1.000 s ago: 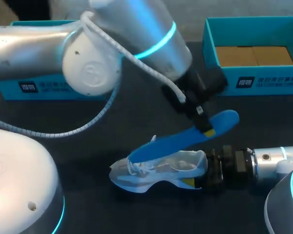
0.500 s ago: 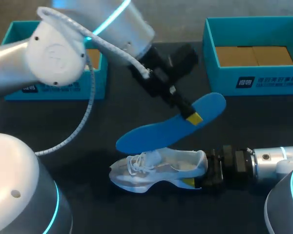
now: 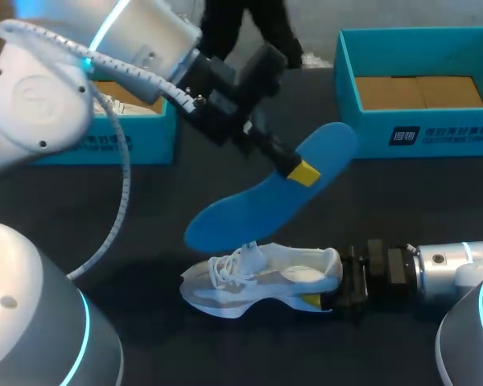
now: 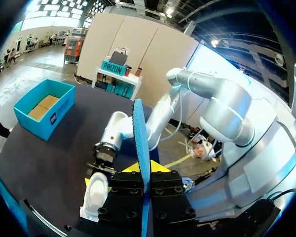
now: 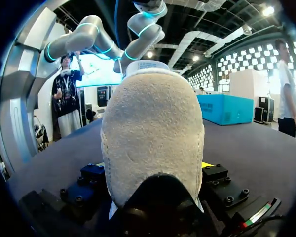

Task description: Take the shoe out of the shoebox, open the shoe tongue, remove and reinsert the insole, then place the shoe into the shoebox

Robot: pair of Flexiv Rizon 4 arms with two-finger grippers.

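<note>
Shoebox with brown cardboard inside; shoe outside, insole aloft.

Nothing truly legible on the table's things. Dark label with white marks on the front wall of the right shoebox — print too small to make out. Similar label on the front of the left shoebox — blurred, likewise unreadable

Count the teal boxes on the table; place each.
2. Left box at far left, partly behind the left arm; right box at far right. No others visible.
</note>
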